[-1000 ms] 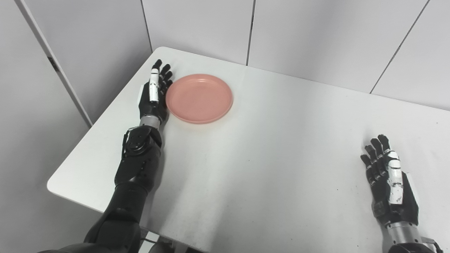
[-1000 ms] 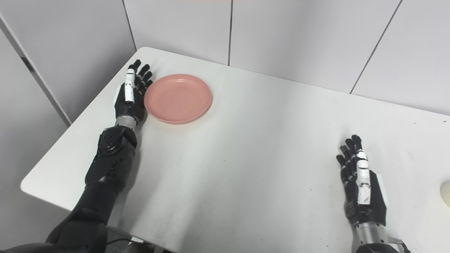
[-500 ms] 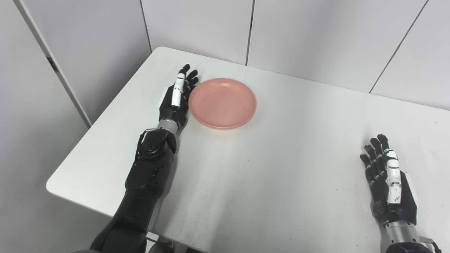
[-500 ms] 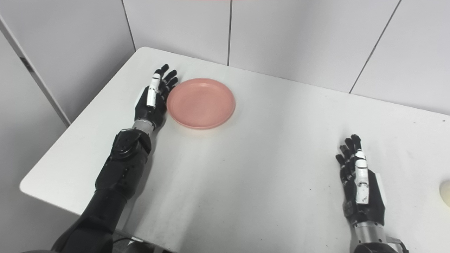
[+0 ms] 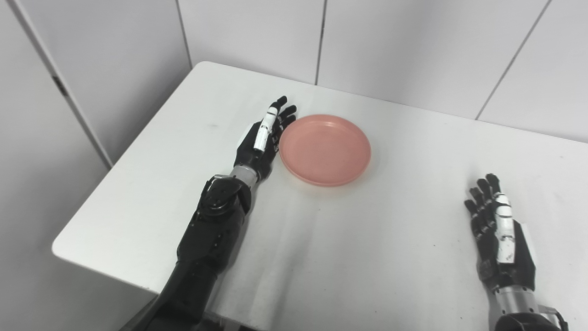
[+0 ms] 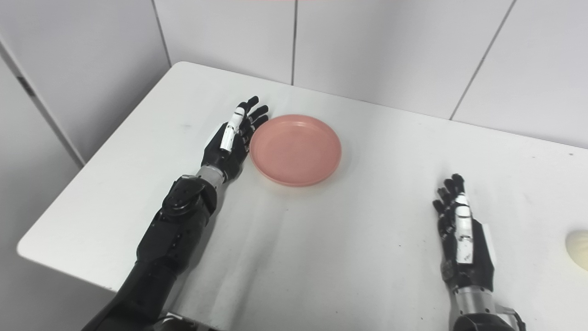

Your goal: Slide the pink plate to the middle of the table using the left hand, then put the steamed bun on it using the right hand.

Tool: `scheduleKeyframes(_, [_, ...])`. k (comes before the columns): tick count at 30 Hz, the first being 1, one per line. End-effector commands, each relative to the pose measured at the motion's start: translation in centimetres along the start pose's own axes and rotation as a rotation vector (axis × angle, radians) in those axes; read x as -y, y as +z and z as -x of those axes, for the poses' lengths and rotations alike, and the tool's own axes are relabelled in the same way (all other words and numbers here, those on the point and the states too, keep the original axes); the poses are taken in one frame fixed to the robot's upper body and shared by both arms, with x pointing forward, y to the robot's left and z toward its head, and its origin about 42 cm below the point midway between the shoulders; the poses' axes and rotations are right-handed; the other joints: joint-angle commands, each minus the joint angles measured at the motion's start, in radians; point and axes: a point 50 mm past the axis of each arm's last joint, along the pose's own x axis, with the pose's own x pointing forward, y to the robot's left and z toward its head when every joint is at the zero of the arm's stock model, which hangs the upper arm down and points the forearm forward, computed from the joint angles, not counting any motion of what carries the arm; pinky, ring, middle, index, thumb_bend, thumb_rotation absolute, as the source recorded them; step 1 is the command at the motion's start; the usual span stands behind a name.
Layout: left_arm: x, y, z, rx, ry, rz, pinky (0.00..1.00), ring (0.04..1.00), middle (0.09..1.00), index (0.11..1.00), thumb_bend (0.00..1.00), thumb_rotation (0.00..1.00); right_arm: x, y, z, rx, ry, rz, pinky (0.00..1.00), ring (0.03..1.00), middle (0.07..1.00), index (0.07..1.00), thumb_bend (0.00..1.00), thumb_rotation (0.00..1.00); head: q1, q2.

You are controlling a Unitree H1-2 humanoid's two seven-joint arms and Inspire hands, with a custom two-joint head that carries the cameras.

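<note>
Left hand: the left hand [image 5: 261, 142] stood on its side on the table [image 5: 321, 257], fingers straight and apart, holding nothing; its palm side touched the left rim of the plate.
Left arm: reached forward from the near left edge, forearm low over the tabletop.
Plate: the pink plate [image 5: 325, 150] sat left of the table's middle, nearer the far edge, with nothing on it.
Open room: bare tabletop lay to the plate's right and in front of it.
Right hand: the right hand [image 6: 461, 240] rested on its side near the near right edge, fingers extended and spread, holding nothing.
Bun: the bun [image 6: 578, 249] lay at the right picture edge, apart from the right hand.
</note>
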Motion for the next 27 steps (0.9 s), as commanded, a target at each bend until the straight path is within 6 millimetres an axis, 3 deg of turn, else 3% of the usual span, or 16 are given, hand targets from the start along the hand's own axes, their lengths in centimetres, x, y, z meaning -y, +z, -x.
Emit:
scheduleKeyframes(1, [1.8, 0.7, -0.1, 0.008, -0.075, -0.022, 0.99, 0.953, 0.931, 0.948, 0.47, 1.00, -0.8, -0.7, 0.6, -0.052, 0.009, -0.012, 1.00, 1.000, 1.000, 1.000, 0.14, 1.00, -0.017, 0.003])
scheduleKeyframes(11, [4.6, 0.3, 0.5, -0.027, -0.193, -0.056, 0.99, 0.960, 0.945, 0.960, 0.45, 1.00, -1.6, -1.0, 0.5, -0.059, 0.011, -0.003, 1.00, 1.000, 1.000, 1.000, 0.14, 1.00, -0.103, 0.022])
scheduleKeyframes(19, [6.9, -0.4, 1.3, -0.046, -0.292, -0.052, 0.99, 0.960, 0.952, 0.967, 0.37, 1.00, -2.4, -1.2, 0.3, -0.055, 0.012, -0.012, 1.00, 1.000, 1.000, 1.000, 0.16, 1.00, -0.159, 0.034])
scheduleKeyframes(27, [8.3, -1.6, 2.7, -0.082, -0.364, -0.046, 0.98, 0.950, 0.939, 0.956, 0.40, 1.00, -3.0, -1.5, 0.2, -0.060, 0.014, -0.020, 1.00, 1.000, 1.000, 1.000, 0.17, 1.00, -0.206, 0.042])
